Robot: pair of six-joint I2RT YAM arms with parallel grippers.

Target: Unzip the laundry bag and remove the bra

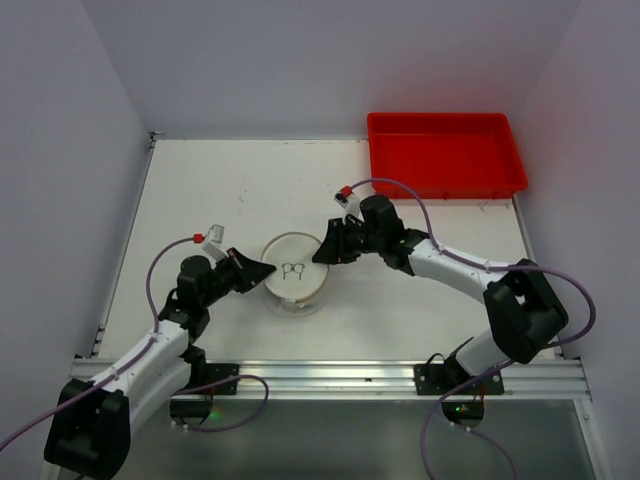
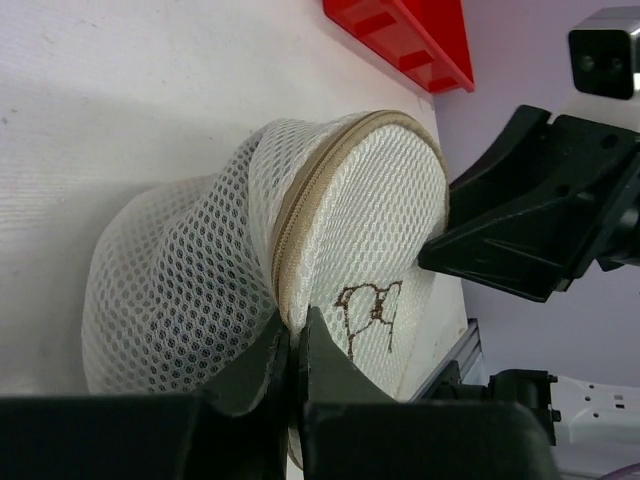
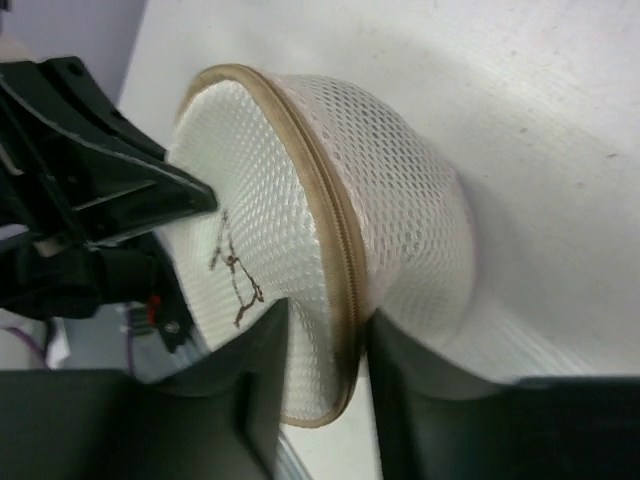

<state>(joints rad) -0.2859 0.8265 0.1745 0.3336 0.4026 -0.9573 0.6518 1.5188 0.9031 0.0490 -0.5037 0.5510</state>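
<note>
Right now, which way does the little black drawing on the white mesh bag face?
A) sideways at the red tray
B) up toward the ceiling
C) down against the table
B: from overhead the drawing shows on the round top face of the laundry bag.

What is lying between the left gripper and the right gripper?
The laundry bag lies between them, seen in the top view: the left gripper meets its left edge, the right gripper its right edge.

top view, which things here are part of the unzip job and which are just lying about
In the job:
- laundry bag
- left gripper, shut on the bag's zip rim
- right gripper, open astride that rim

Lying about:
- red tray, back right, untouched
</note>
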